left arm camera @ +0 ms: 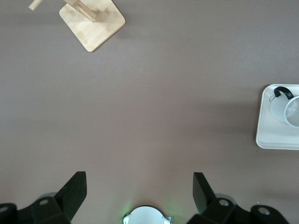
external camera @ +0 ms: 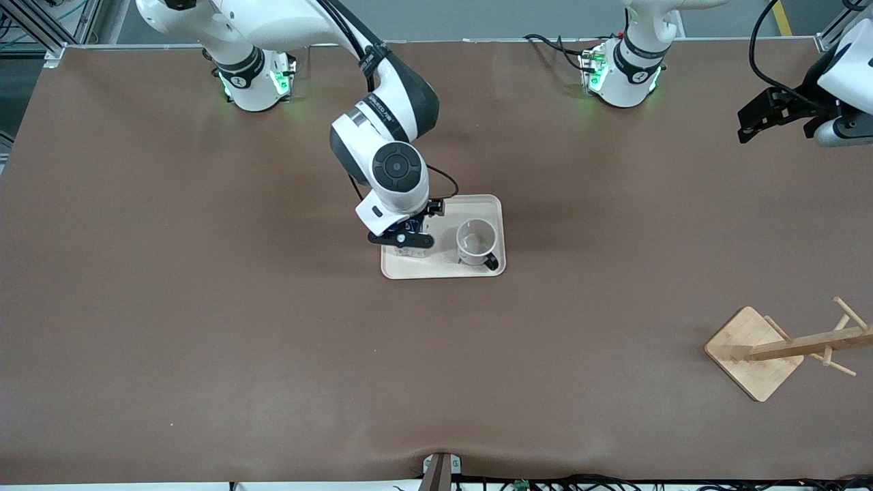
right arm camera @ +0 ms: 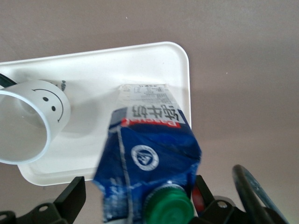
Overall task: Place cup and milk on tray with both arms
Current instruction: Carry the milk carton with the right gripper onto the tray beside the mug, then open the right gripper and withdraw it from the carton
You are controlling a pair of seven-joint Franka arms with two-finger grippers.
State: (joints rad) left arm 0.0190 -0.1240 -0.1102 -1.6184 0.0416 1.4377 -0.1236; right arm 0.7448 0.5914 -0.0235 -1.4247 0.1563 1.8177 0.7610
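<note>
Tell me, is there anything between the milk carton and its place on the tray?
Nothing visible stands in the way. The milk already stands on the tray, beside the cup, with the right gripper around its top. The left gripper waits open over bare table near the left arm's end.

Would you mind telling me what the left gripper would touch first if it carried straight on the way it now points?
Probably just the bare table. The left gripper, open, points down at plain brown surface; the wooden rack and the tray lie well off that line.
</note>
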